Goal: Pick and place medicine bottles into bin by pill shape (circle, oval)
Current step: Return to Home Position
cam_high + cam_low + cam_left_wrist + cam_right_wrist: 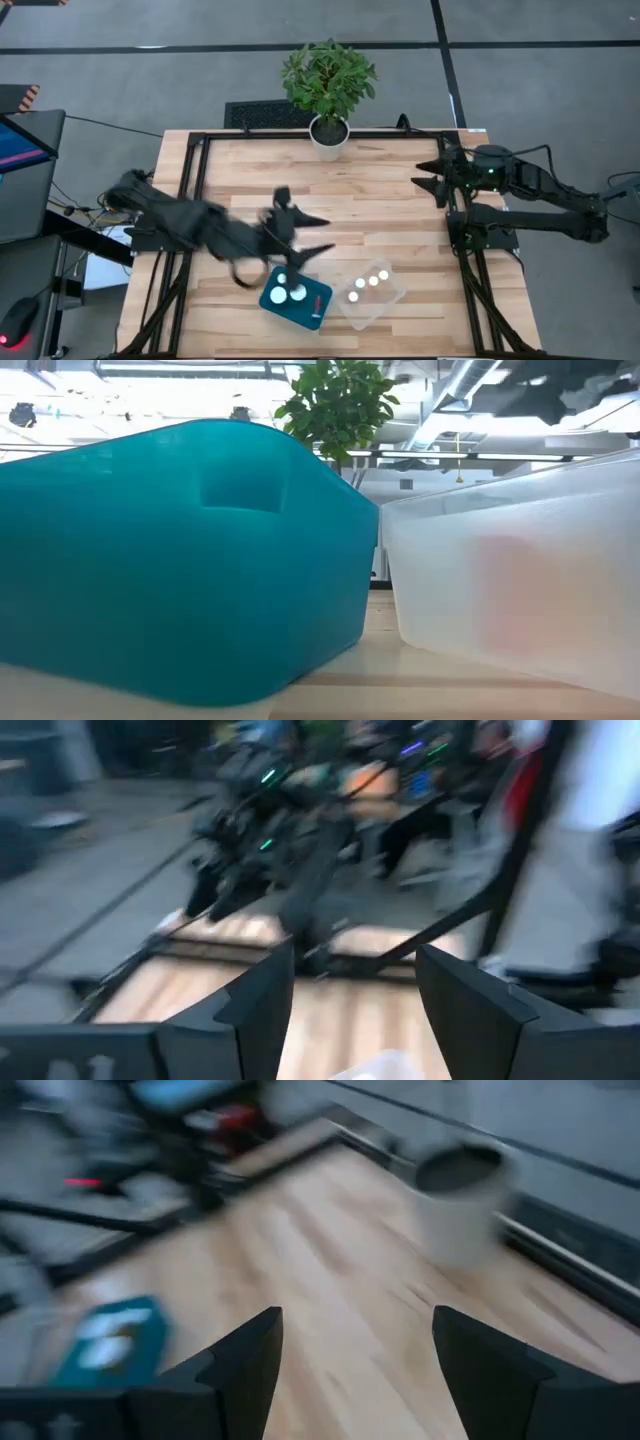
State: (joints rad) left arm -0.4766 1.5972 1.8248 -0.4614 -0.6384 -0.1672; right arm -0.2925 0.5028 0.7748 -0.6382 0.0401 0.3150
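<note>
Medicine bottles (370, 283) all sitting in bins: four caps in transparent bin (396, 296), others in teal bin (314, 305); none lying on table (380, 220). Left gripper (320, 236) hovering just beside teal bin, half open, empty. Right gripper (425, 173) moving near table's right edge, parted, empty. Sorting appearing finished.

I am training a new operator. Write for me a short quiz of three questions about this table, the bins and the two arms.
1. True or false: the teal bin and the transparent bin each hold white-capped bottles.
2. In the high view, how many white-capped bottles show in the transparent bin? A) one B) four C) six
3. Both grippers are open and hold nothing. Which is closer to the two bins: the left gripper or the right gripper?

Key: 1 true; 2 B; 3 the left gripper.
</note>
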